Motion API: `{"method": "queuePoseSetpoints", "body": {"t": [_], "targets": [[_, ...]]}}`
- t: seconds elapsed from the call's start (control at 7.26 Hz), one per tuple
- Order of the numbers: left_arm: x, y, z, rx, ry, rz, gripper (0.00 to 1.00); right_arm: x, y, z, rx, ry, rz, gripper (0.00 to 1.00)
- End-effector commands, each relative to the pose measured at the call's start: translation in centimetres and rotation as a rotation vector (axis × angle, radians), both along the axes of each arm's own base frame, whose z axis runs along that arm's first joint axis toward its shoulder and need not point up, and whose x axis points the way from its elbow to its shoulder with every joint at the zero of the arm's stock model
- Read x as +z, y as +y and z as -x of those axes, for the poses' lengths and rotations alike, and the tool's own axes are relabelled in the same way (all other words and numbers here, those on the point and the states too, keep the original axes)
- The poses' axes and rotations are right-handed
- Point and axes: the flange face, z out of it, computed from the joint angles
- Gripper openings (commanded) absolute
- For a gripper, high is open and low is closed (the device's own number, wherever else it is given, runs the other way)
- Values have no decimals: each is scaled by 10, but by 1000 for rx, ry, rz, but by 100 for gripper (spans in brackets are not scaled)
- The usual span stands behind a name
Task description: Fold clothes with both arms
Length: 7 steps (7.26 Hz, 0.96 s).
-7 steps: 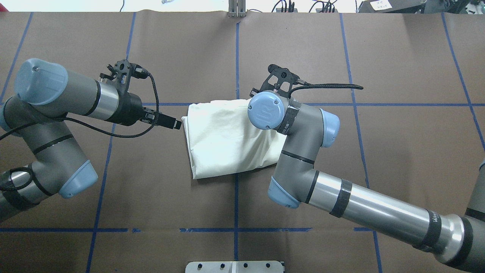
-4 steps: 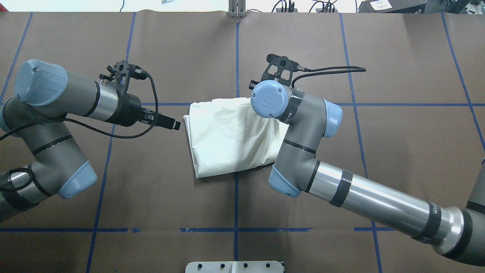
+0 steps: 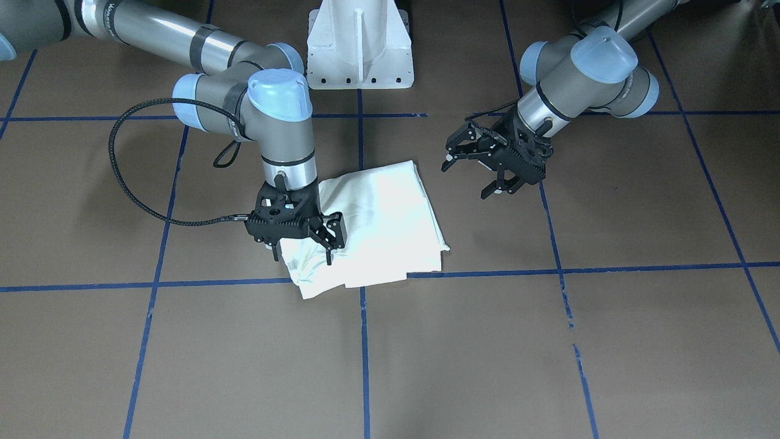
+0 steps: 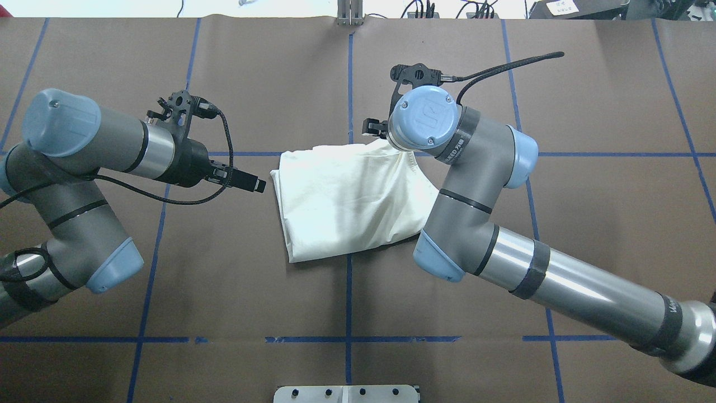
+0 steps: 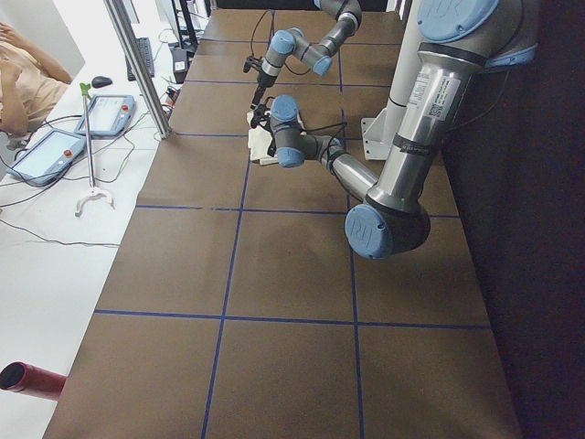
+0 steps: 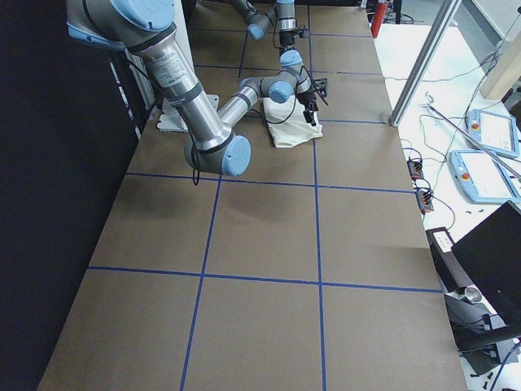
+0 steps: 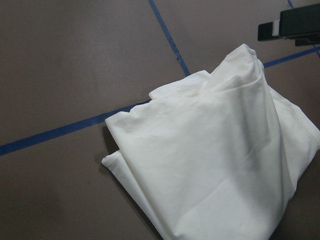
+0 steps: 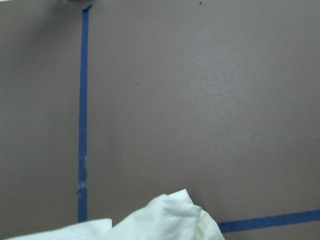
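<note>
Two pincers flank one folded cream T-shirt [image 4: 341, 196], which lies plain side up near the middle of the table [image 3: 548, 341], across a blue tape line [image 4: 349, 84]. Its long axis runs roughly from one arm toward the other. The right pincer [image 3: 301, 251] hovers open above the crumpled corner [image 3: 308, 274] farthest from the robot on its right. It is not pinching the cloth, though the left wrist view shows that corner standing up in a peak. The left pincer [image 3: 468, 180] is wide and empty, just off the opposite short edge and apart from the cloth, aimed along the long axis. The right arm is therefore the nearer. For a two-armed fold, the left would likely need only a short advance to reach its edge. The table is brown paper gridded in blue tape, with the white pedestal base [image 3: 359, 42] at the robot's side. Beyond the table's edge, the side views show control tablets [image 5: 55, 151] and black equipment.
</note>
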Motion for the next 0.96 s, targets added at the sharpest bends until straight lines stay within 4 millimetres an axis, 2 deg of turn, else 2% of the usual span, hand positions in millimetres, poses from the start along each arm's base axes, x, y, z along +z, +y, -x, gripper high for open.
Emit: {"method": "queuePoseSetpoints", "body": {"t": [0.0,0.41,0.83], "targets": [[-2,-1,-1,0,2,-2,100,24,43,31,-94,64,-46,100],[0,-1,-1,0,1,-1,100,47,39,51,-79,138,-58,100],[-2,-1,-1,0,3,-3,100,55,37,64,-74,165,-55,100]]}}
